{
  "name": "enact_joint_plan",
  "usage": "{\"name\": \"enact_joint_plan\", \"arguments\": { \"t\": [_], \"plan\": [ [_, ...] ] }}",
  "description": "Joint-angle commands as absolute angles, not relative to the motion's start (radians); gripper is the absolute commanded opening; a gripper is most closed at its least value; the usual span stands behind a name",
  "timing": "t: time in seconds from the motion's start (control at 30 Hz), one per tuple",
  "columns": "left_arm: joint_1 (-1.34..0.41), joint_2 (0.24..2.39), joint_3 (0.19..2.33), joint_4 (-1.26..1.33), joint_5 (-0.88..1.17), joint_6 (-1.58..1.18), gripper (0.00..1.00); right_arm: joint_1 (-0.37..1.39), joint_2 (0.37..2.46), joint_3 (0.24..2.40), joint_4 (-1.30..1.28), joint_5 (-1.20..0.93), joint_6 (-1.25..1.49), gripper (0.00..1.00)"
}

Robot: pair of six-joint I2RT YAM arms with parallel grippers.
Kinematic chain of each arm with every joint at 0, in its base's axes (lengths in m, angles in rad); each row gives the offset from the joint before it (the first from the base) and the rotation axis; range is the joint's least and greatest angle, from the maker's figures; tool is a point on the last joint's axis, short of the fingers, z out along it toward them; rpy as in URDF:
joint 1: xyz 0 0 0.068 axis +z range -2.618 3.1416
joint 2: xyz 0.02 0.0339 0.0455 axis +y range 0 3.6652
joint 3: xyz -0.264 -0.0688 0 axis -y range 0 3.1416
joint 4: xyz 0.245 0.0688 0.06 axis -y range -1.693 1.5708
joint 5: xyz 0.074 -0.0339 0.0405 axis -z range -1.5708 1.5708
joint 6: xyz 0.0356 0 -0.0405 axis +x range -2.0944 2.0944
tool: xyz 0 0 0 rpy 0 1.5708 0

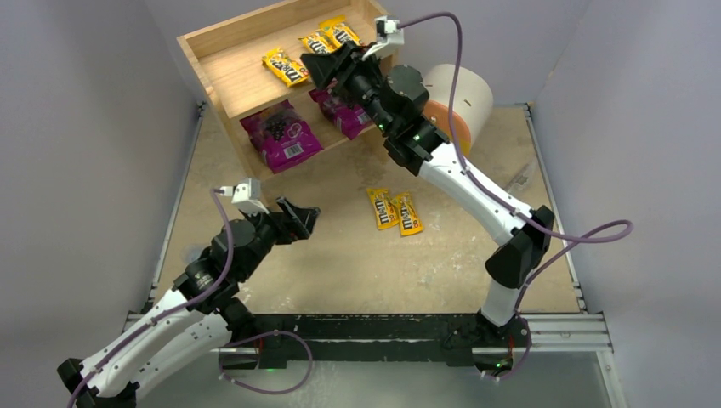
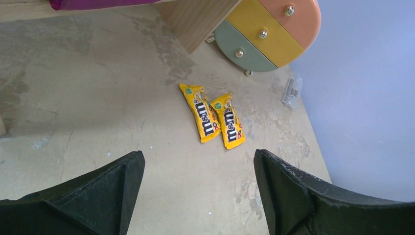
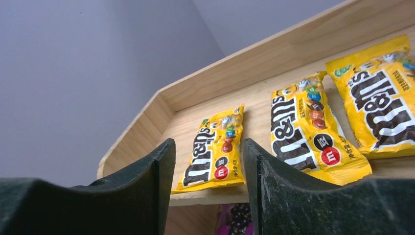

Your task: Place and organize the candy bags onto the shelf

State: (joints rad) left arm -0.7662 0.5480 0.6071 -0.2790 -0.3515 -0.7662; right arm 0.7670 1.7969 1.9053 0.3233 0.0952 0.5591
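The wooden shelf (image 1: 223,81) stands at the back. Three yellow M&M's packets (image 1: 285,66) lie on its upper tier and show in the right wrist view (image 3: 215,154). Two magenta bags (image 1: 281,134) lie on the lower tier; the right one is partly hidden by my right arm. Two more yellow packets (image 1: 395,211) lie side by side on the table, also in the left wrist view (image 2: 215,121). My right gripper (image 1: 319,70) (image 3: 209,143) is open and empty at the upper tier's front edge. My left gripper (image 1: 299,219) (image 2: 198,154) is open and empty, left of the table packets.
A round white drum (image 1: 463,98) with orange, yellow and green drawers (image 2: 269,34) stands right of the shelf. A small clear plastic piece (image 2: 292,92) lies near the right wall. Grey walls close in the table on three sides.
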Motion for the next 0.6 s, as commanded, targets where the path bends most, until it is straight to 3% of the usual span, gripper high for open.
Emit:
{"name": "enact_joint_plan", "arguments": {
  "t": [0.0,0.17,0.3,0.4,0.57],
  "plan": [
    [-0.764,0.556,0.589,-0.243,-0.33,-0.771,0.86,0.77,1.718,1.89,0.347,0.122,0.501,0.56],
    [-0.765,0.571,0.587,-0.229,-0.312,-0.767,0.87,0.77,1.666,1.853,0.353,0.07,0.444,0.66],
    [-0.764,0.573,0.585,-0.229,-0.307,-0.763,0.87,0.77,1.581,1.762,0.369,0.004,0.386,0.89],
    [-0.764,0.57,0.583,-0.23,-0.305,-0.757,0.88,0.77,1.482,1.635,0.396,-0.039,0.349,0.98],
    [-0.765,0.566,0.575,-0.225,-0.304,-0.749,0.88,0.77,1.283,1.384,0.387,-0.032,0.292,0.99]
  ]
}}
